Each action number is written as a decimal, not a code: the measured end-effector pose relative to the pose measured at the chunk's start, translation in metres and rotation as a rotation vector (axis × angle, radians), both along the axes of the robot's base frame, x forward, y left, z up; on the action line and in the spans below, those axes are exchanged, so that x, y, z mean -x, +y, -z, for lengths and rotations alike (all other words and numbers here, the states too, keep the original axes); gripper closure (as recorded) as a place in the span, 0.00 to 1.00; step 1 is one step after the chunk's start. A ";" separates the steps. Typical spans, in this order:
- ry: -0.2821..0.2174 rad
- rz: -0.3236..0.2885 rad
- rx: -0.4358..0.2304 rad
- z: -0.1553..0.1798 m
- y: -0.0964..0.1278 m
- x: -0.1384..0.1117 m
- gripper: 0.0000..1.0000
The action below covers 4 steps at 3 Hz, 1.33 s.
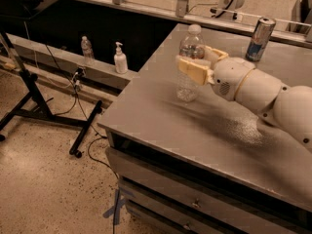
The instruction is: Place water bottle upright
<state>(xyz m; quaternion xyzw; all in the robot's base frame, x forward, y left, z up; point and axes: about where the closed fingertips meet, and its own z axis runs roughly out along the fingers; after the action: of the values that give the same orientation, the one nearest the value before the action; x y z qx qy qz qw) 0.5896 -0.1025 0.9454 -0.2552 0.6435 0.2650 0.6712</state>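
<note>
Grey counter (161,123) carries the water bottle (187,85) upright; claw (193,58) opening around its middle; drink can (259,39) stands well behind.

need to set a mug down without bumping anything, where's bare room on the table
Widest free patch: the table front-left, between the water bottle and the near edge. A smaller bare strip runs behind, between the bottle and the drink can. Crowded: mid-table, where the gripper has its jaws around the bottle, and the right side under the arm.
</note>
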 end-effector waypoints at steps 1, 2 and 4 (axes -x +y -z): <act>-0.002 0.004 0.005 -0.001 -0.004 0.001 0.00; -0.002 0.006 0.008 -0.001 -0.006 0.001 0.00; -0.019 0.013 0.060 -0.020 -0.032 0.005 0.00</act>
<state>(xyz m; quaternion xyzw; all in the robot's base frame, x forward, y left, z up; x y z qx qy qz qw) 0.5845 -0.1344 0.9653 -0.2735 0.6465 0.2390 0.6709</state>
